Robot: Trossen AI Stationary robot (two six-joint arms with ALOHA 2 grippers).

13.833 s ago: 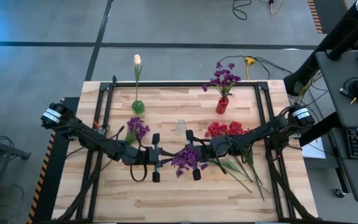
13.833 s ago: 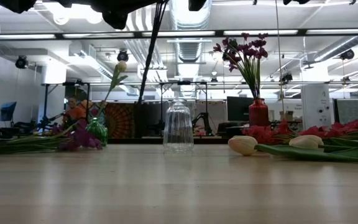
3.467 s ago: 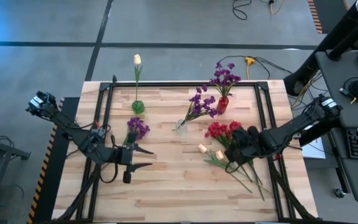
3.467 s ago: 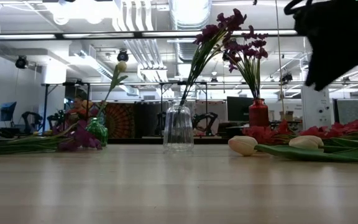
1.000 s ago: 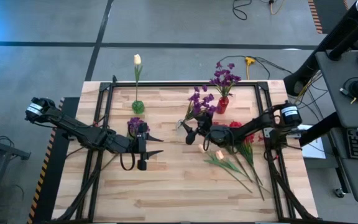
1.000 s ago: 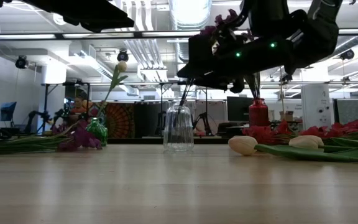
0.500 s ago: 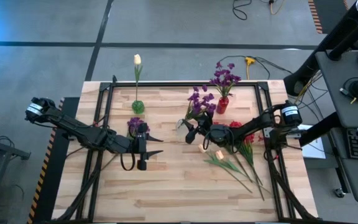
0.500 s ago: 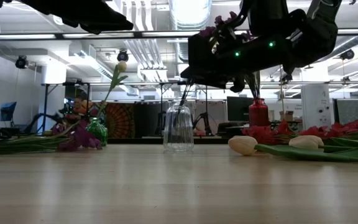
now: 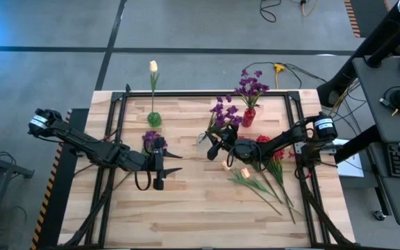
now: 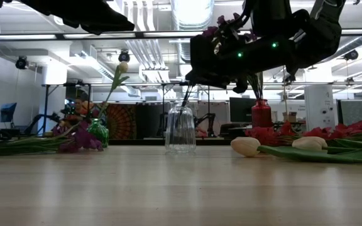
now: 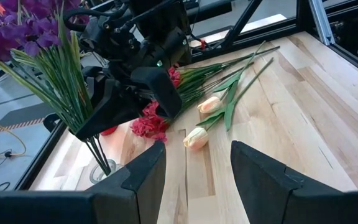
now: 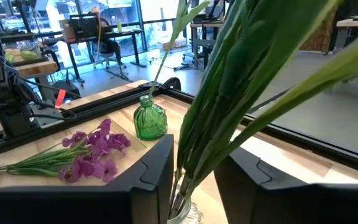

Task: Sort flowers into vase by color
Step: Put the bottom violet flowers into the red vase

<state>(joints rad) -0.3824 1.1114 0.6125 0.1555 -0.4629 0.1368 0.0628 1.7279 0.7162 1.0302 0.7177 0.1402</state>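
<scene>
A purple flower (image 9: 222,114) stands tilted in the clear glass vase (image 10: 180,129) at mid-table, its stem ends down in the vase. My right gripper (image 9: 214,147) is part open around its green stems just above the vase mouth. My left gripper (image 9: 175,162) hovers open and holds nothing, left of the vase beside a purple flower (image 9: 151,141) lying on the table. Red flowers (image 9: 261,143) and two cream tulips (image 9: 235,169) lie right of the vase. A green vase (image 9: 154,119) holds one tulip, and a red vase (image 9: 248,117) holds purple flowers. My right gripper has the bunch of green stems (image 12: 196,155) loose between its two fingers, a little above the vase's mouth (image 12: 186,214). The fingers come in level from the table's right side and lie across the stems. The flower leans, with its lower stem ends inside the vase.
A black metal frame (image 9: 207,94) runs around the wooden table top. The green and red vases stand near the far edge. Long green stems (image 9: 273,191) of the lying flowers stretch toward the near right. Bare wood lies along the near edge (image 9: 200,222).
My right gripper has come down to the clear vase and has its fingers part open around the purple flower's stems. The flower still stands in the vase.
</scene>
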